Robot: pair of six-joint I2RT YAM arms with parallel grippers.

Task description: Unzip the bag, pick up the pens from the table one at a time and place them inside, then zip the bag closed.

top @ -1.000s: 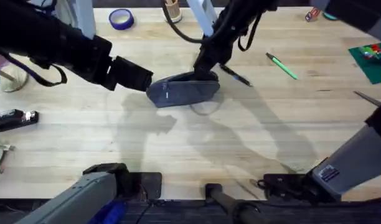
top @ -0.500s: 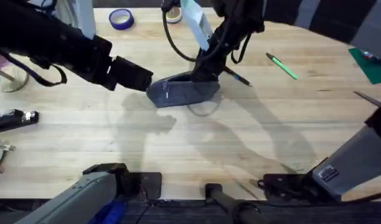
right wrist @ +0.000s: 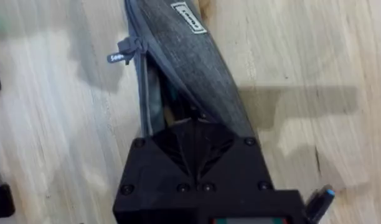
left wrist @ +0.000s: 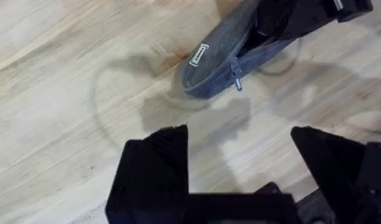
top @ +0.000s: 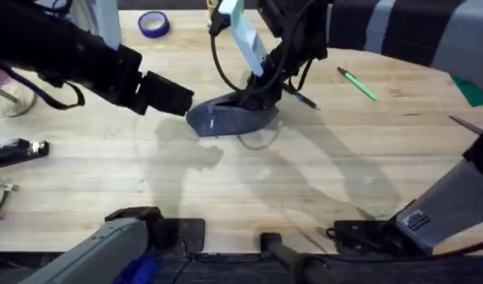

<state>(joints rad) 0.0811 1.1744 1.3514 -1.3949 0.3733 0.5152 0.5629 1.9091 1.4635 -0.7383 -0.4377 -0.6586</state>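
Right tool (top: pixel 253 93) at the unzipped bag (top: pixel 230 117)
Left tool (left wrist: pixel 240 165) hangs released beside it; right's grip cannot be told. The bag's white label (left wrist: pixel 198 54) is unreadable.

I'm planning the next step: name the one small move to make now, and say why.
Probably open the right gripper in the bag's mouth, to let go of whatever it may hold. The zipper looks open, its pull near the end away from that gripper, and both the dark pen and the green pen lie on the table.
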